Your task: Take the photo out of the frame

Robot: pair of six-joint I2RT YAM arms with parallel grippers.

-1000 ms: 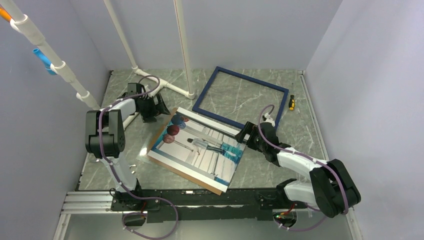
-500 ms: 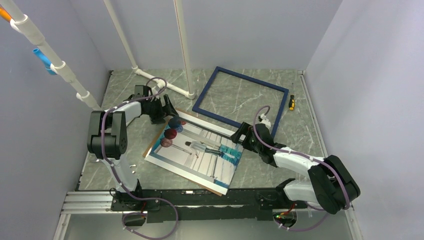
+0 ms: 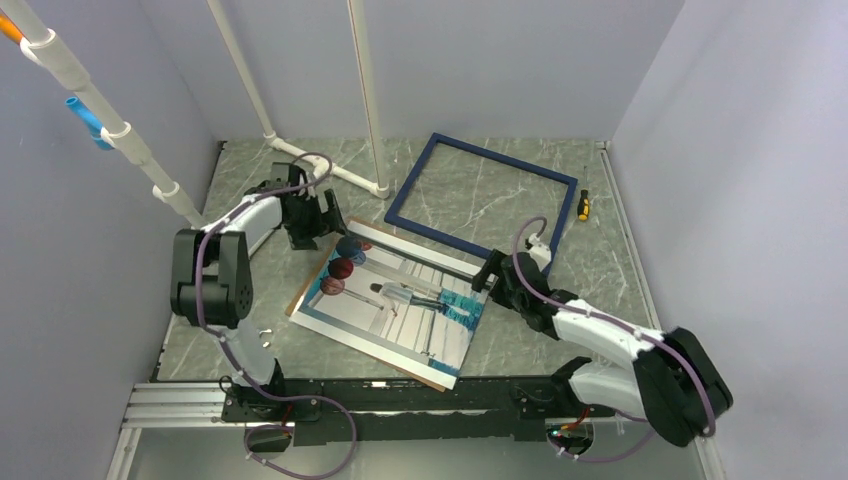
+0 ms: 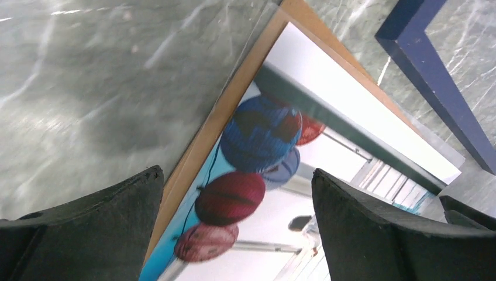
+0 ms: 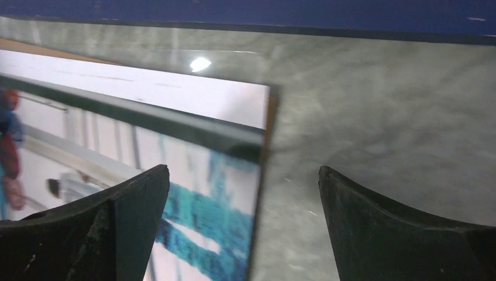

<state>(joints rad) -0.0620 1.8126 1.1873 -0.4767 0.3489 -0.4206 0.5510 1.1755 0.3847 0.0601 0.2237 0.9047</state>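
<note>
Lying flat on the grey marble table [image 3: 500, 350], the photo [image 3: 395, 300] rests face up on a brown backing board [image 3: 300, 296], whose edge shows along the print's left and near sides. Both lie just in front of the frame [image 3: 506, 158] and outside it. The frame sits flat nearer the back wall, with marble showing through its opening.

The left gripper [image 3: 326, 218] is at the print's far left corner, by the red and blue balls. Its jaws stand wide apart and hold nothing. In the left wrist view, the gripper [image 4: 237, 175] has one finger [image 4: 88, 228] over bare marble and the other over the print.

The right gripper [image 3: 491, 272] is at the far right corner, also spread wide and holding nothing. In its wrist view, the gripper [image 5: 243, 172] straddles the print's right edge. Contact with the print cannot be judged for either gripper.

A small screwdriver [image 3: 583, 206] lies beside the frame's right corner, and white pipes [image 3: 365, 100] stand behind
</note>
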